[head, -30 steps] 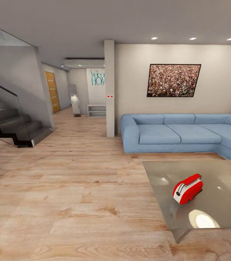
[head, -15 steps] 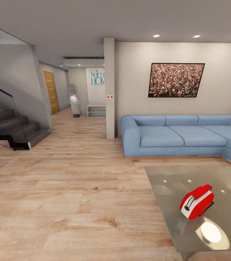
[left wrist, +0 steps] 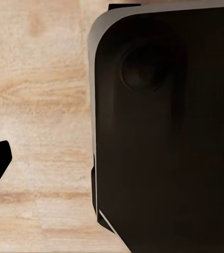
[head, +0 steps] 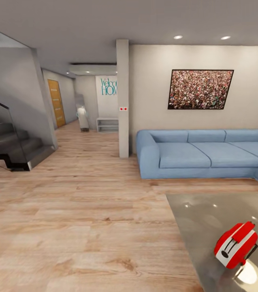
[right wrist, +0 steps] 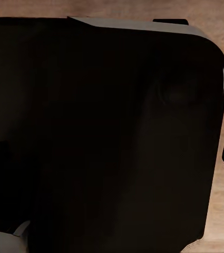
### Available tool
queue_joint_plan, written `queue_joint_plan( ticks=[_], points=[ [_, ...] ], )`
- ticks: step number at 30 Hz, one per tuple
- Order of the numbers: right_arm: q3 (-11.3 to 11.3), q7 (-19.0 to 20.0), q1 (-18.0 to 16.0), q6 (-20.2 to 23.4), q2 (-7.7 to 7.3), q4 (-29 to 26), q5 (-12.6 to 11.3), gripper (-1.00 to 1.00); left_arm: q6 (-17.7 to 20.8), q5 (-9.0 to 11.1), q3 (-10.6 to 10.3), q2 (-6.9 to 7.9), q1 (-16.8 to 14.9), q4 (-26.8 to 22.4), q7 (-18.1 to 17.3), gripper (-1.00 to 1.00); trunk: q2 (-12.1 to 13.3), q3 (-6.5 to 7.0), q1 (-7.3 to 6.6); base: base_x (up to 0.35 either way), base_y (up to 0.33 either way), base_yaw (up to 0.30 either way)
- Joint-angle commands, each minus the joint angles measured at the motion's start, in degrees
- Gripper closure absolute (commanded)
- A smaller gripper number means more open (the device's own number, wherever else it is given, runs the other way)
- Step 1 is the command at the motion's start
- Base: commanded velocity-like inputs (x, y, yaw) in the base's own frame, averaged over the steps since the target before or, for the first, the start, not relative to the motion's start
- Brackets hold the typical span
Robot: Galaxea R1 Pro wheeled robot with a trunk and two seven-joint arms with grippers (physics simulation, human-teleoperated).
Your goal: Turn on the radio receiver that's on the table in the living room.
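Claws first: from my wrist cameras I cannot tell whether either is open or closed; both look past a dark body panel (left wrist: pixel 164 132) at wood floor (head: pixel 76 215). Over the last second my view has shifted, so the radio receiver (head: pixel 235 245) on the table (head: pixel 201 219) sits lower and further right. I judge I'm still approaching, not yet reaching.

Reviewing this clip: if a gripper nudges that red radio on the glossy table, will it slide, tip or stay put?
The radio receiver looks like a small rigid shell, so probably light. The table top is glossy and reflective, so a push would likely make it slide. It stands narrow and tall with a rounded top, so a high nudge might tip it.
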Motion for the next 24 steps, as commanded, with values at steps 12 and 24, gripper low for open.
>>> queue_joint_plan(
  ticks=[12,24],
  points=[
    [0.00,0.00,0.00,-0.02,0.00,0.00,0.00,-1.00,0.02,0.00,0.00,0.00,0.00,0.00,0.01,-1.00,0.00,0.00,0.00,0.326,0.110,0.000],
    [0.00,0.00,0.00,-0.04,-0.09,0.00,0.00,-1.00,-0.02,0.00,0.00,0.00,0.00,0.00,0.00,-1.00,0.00,0.00,0.00,0.323,0.128,0.000]
  ],
)
